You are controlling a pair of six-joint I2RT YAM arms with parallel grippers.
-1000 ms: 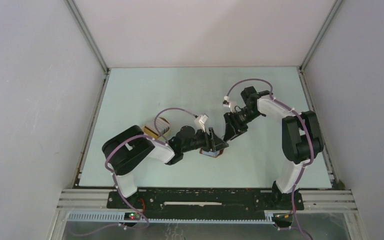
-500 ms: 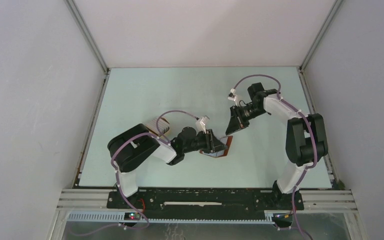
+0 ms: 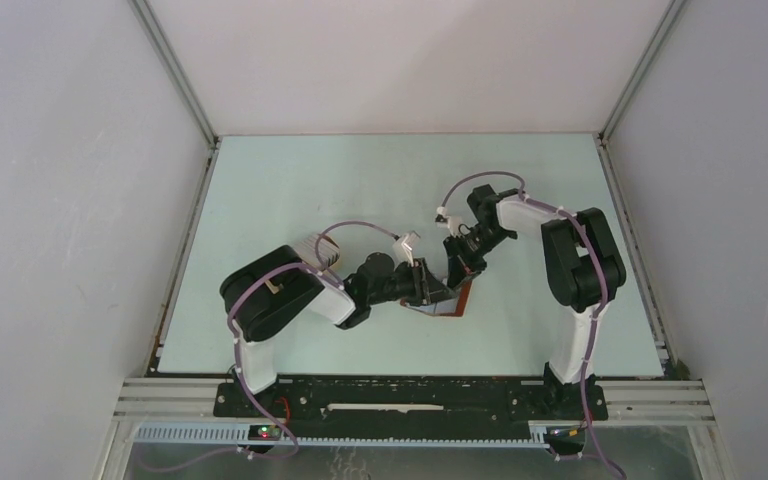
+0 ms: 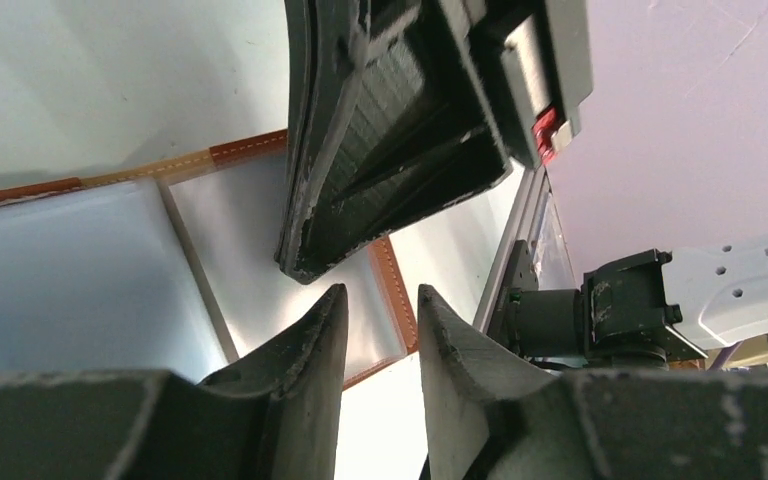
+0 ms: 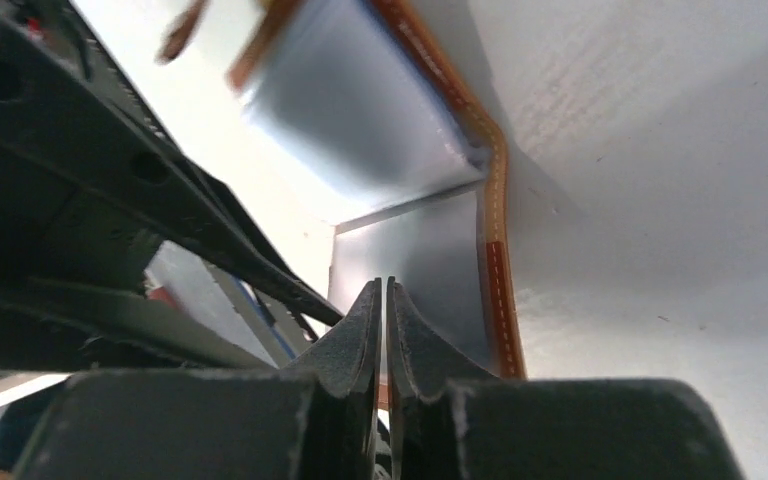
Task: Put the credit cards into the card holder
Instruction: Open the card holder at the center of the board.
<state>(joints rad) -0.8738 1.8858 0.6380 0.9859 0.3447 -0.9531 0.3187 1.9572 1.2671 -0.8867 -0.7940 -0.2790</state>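
Note:
The card holder (image 3: 457, 301) lies open between both grippers, reddish-brown with a stitched edge and bluish-grey pockets (image 4: 80, 275). My right gripper (image 3: 457, 268) comes down on it from the far side. Its jaws (image 5: 383, 283) stand almost together on the flat middle of one panel (image 5: 420, 265), and the other panel (image 5: 360, 110) folds away behind. My left gripper (image 3: 430, 286) points at the holder's near corner from the left. Its fingers (image 4: 381, 293) stand a little apart with nothing between them. The credit cards (image 3: 322, 247) show as a striped row behind the left arm.
The cards sit in a tan tray (image 3: 312, 243), half hidden by the left arm's elbow (image 3: 275, 300). The right arm's tip (image 4: 298, 262) rests close in front of my left fingers. Grey walls enclose the pale table (image 3: 290, 180) on three sides.
The right gripper has come down onto the holder while its jaws closed. The left jaws have narrowed. The holder has shifted slightly right and opened out.

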